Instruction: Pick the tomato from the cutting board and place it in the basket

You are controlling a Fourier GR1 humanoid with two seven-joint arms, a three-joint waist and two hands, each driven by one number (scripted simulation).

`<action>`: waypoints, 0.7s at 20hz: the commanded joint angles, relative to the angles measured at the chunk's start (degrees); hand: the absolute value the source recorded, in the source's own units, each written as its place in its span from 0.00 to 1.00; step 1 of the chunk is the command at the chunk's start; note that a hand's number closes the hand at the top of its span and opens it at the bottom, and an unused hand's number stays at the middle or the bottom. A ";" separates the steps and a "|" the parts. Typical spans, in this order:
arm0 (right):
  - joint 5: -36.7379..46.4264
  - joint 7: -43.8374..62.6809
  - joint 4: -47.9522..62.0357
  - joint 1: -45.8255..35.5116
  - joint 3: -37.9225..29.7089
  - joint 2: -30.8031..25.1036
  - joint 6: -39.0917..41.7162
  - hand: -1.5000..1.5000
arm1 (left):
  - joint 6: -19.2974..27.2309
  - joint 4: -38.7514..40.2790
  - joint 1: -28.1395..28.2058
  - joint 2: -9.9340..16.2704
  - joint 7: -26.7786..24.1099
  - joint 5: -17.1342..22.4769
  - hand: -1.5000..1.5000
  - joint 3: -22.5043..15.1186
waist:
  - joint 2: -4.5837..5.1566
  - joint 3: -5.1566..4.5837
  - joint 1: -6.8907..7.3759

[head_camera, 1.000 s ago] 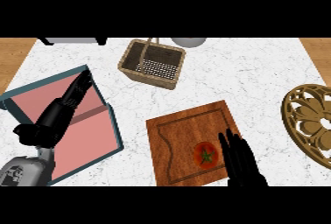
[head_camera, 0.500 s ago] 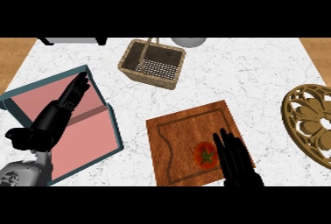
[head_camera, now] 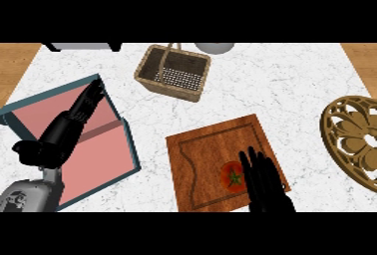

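On a white marble counter (head_camera: pixel 280 84), the tomato (head_camera: pixel 233 175) lies on the board (head_camera: pixel 213 149) at 5 o'clock; basket (head_camera: pixel 174 72) at 12. Right hand (head_camera: pixel 265 182), fingers straight, hovers over the tomato's right side, holding nothing. Left hand (head_camera: pixel 66 127) rests open at 9.

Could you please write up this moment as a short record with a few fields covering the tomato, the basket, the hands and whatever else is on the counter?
tomato: on the cutting board, partly covered by the right hand
basket: at the far side of the counter, nothing visible inside
right hand: over the board beside the tomato, fingers straight, not closed on it
left hand: open, above the pink tray at left
other: ornate golden trivet at right edge
task state: tomato not yet picked up
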 commanded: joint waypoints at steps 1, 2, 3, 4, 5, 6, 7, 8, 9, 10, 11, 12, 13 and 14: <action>-0.88 -2.38 7.74 -1.58 -2.24 0.38 -3.50 0.00 | -1.96 -1.59 -0.40 0.78 1.71 0.57 0.50 1.91 | 0.01 0.02 0.16; -0.34 -0.16 4.66 -4.31 -2.12 2.67 1.18 0.00 | -0.98 1.23 -1.08 -1.39 -0.55 -1.96 0.50 0.94 | 0.02 0.00 0.08; 1.89 0.25 9.23 -4.31 -1.06 4.04 -1.86 0.00 | -3.03 7.37 -1.03 0.24 -5.86 -0.89 0.50 2.97 | 0.08 -0.01 0.02; -2.50 0.89 -2.14 -4.68 -4.86 0.16 7.25 0.00 | -1.78 -4.45 1.45 -1.01 3.24 -0.06 0.50 0.46 | -0.06 0.01 0.24; 1.87 0.47 8.59 -4.32 -0.77 3.98 -0.08 0.00 | -1.19 0.46 -0.88 -1.80 -0.29 -1.62 0.50 1.64 | 0.01 0.01 0.10; 1.01 -1.16 11.15 -3.66 -1.44 3.75 -3.62 0.00 | -3.44 0.70 -2.97 0.22 2.06 0.77 0.50 3.87 | 0.02 0.01 0.08; 2.39 -1.44 14.89 -3.50 -0.82 4.73 -7.00 0.00 | 0.43 0.19 0.62 -3.96 -1.31 -4.15 0.50 -1.04 | 0.02 0.02 0.12; -2.78 -2.36 10.09 -6.84 -6.27 2.92 0.17 0.00 | -1.98 3.01 -1.81 -2.35 -1.24 -2.43 0.50 2.02 | 0.04 0.01 0.07; 1.49 -0.10 13.36 -5.84 -2.59 6.37 -3.83 0.00 | -2.85 1.23 -0.11 -1.29 -1.47 -2.62 0.50 2.64 | 0.01 0.01 0.13; 0.68 0.92 10.21 -7.25 -4.46 5.39 1.70 0.00 | -2.71 -0.68 -0.11 -2.27 0.20 -1.85 0.50 2.68 | 0.00 0.00 0.15; 0.31 -1.19 13.81 -5.17 -3.87 4.94 -3.49 0.00 | -1.23 -2.52 1.38 -3.60 1.35 -3.57 0.50 1.22 | -0.01 0.01 0.15; 0.40 0.92 12.81 -9.00 -5.50 6.57 2.14 0.00 | -3.12 -2.78 1.26 -2.56 1.45 -1.73 0.50 2.64 | 0.00 0.01 0.22; 0.21 0.29 13.95 -7.92 -5.14 6.58 0.36 0.00 | -4.43 1.64 -1.89 -1.37 0.24 -1.72 0.50 4.48 | 0.02 0.00 0.08; -0.52 -1.01 16.80 -8.60 -6.75 5.93 -0.76 0.00 | -5.72 -3.41 -0.11 -0.70 3.21 0.70 0.50 4.84 | 0.00 0.01 0.24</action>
